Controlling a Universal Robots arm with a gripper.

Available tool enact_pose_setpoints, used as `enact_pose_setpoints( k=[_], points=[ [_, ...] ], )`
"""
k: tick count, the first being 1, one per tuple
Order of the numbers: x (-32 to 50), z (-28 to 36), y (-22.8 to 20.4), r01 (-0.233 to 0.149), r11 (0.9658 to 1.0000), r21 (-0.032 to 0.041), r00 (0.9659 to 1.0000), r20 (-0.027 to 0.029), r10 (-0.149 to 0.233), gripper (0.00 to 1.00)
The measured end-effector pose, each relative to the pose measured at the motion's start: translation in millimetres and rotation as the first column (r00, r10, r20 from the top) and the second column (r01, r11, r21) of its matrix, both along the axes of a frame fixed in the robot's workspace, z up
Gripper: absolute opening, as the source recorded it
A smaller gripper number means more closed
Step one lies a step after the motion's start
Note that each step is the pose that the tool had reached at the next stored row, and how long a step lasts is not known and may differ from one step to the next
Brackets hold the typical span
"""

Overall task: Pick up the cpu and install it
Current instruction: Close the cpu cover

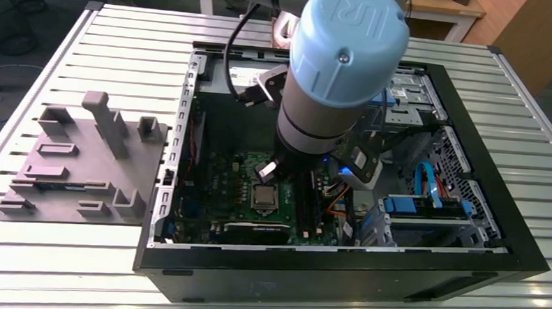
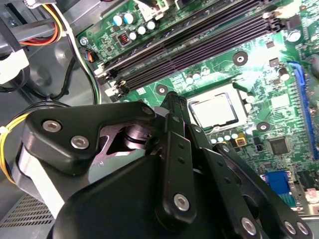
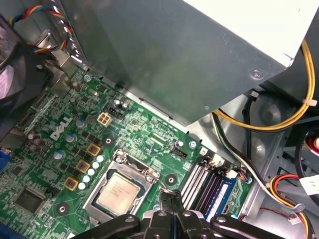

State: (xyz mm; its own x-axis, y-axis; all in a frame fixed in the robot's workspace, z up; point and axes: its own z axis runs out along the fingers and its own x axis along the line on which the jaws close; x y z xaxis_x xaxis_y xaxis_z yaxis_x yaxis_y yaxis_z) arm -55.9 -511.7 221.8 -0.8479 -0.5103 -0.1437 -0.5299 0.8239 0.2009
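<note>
Cpu (image 3: 118, 193): lies flat in its socket on the green board, just beside the fingertips of the pincer (image 3: 170, 196) and apart from them; a smooth, pale silver-grey metal square.
Pincer: clenched, the black fingers drawn together to a narrow tip with nothing between them; matt black links joined by bright round bolts in both wrist views.
Second wrist view: looks from behind the pincer (image 2: 172, 99), with the cpu (image 2: 214, 110) just past its tip.
Socket (image 3: 130, 163): a square frame of bright steel close around the cpu.
Memory slots (image 3: 207, 181): long, narrow and black with white end clips, on the other side of the fingertips from the cpu; in the second wrist view the memory slots (image 2: 199, 47) run beyond it.
Board (image 3: 144, 129): green and dense with small parts, among them silver round cans (image 3: 92, 167) and gold-topped blocks (image 3: 93, 149) beside the socket.
Metal box (image 3: 174, 55): large, dull grey sheet metal, beyond the board in the first wrist view.
Cables (image 3: 279, 124): yellow, black and red strands curving beside the box.
Exterior view: the arm (image 1: 341, 52), a grey tube with a pale blue cap, reaches down into the open black case (image 1: 346, 269); the cpu (image 1: 264, 196) is a small pale square below it.
Table (image 1: 104, 35): ribbed, light metal slats under the case.
Grey block (image 1: 80, 160): matt and stepped, with upright posts, well away on the exterior view's left.
</note>
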Motion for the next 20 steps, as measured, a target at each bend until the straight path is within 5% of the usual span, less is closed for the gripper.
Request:
enact_pose_setpoints(
  k=[7, 20],
  points=[
    [0.1, -0.5, 5.3, 0.000, 1.0000, 0.0006, 1.0000, 0.0000, 0.000, 0.11],
    [0.1, -0.8, 8.2, 0.000, 1.0000, 0.0013, 1.0000, 0.0001, 0.000, 0.11]
  ],
)
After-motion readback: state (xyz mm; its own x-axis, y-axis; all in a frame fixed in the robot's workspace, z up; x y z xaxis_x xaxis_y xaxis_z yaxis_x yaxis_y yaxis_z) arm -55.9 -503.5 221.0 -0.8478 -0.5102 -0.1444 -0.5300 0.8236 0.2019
